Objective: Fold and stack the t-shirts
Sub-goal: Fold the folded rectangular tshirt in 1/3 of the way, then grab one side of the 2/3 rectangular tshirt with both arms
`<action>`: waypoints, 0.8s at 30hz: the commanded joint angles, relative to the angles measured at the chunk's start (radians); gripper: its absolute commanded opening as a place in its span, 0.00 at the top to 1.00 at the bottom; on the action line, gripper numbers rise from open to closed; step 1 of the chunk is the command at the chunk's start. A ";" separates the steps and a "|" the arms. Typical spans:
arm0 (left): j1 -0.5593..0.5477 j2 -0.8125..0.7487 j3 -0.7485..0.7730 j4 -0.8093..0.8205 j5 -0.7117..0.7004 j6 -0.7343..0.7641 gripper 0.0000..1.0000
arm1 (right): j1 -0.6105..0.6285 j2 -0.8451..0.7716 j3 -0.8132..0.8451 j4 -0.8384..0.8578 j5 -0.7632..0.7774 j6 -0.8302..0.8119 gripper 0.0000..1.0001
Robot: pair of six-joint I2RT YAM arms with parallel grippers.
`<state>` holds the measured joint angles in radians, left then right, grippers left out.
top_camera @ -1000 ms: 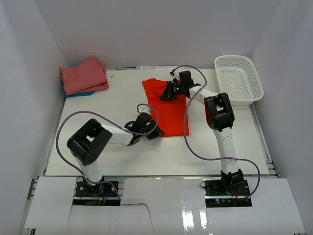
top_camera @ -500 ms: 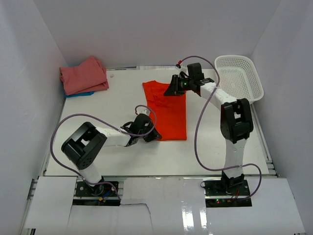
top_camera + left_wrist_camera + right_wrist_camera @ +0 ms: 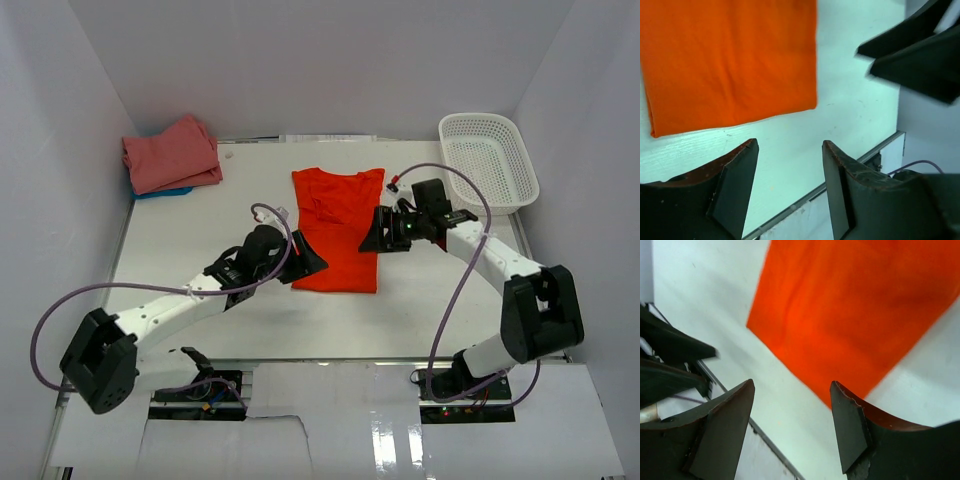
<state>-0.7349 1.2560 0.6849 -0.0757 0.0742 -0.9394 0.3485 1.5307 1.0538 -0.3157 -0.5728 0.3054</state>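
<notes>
The bright orange-red t-shirt (image 3: 338, 228) lies flat on the table as a long folded strip, collar toward the far wall. It also fills the top of the left wrist view (image 3: 730, 60) and the right wrist view (image 3: 855, 305). My left gripper (image 3: 303, 262) hovers at the strip's near left edge, open and empty (image 3: 790, 150). At the strip's right edge my right gripper (image 3: 378, 235) is open too, with nothing between its fingers (image 3: 792, 390). A muted salmon-pink t-shirt (image 3: 172, 153) sits folded at the far left, on top of a blue t-shirt (image 3: 165, 191) that only peeks out.
A white mesh basket (image 3: 487, 162) stands at the far right corner. White walls close in the table on three sides. The table's near edge (image 3: 840, 175) runs well nearer than both grippers.
Both grippers have opened and let go of the orange-red t-shirt. The shirt now lies slightly closer to the near edge. The right gripper moved nearer, to the strip's right side; the left mostly rose where it was.
</notes>
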 commanded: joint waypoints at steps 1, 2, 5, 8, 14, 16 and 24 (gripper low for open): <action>0.011 -0.111 0.070 -0.145 -0.059 0.048 0.34 | 0.001 -0.130 -0.138 -0.029 0.053 -0.008 0.32; 0.014 -0.122 0.082 -0.166 -0.097 0.066 0.32 | 0.003 -0.151 -0.161 -0.039 0.062 -0.008 0.32; 0.035 -0.138 0.078 -0.222 -0.096 0.094 0.31 | 0.004 -0.228 -0.253 -0.068 0.102 0.009 0.32; 0.072 -0.129 0.042 -0.231 -0.065 0.105 0.31 | 0.004 -0.279 -0.339 -0.062 0.119 0.046 0.32; 0.250 -0.156 -0.163 -0.055 0.159 0.119 0.31 | 0.004 -0.323 -0.475 0.030 0.114 0.127 0.34; 0.275 -0.139 -0.174 -0.052 0.160 0.158 0.31 | 0.004 -0.308 -0.497 0.073 0.103 0.152 0.34; 0.295 -0.070 -0.174 -0.027 0.157 0.214 0.31 | 0.003 -0.206 -0.534 0.239 0.064 0.242 0.34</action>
<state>-0.4496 1.1866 0.4984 -0.1478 0.2073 -0.7620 0.3492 1.2942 0.5274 -0.1917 -0.4824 0.4965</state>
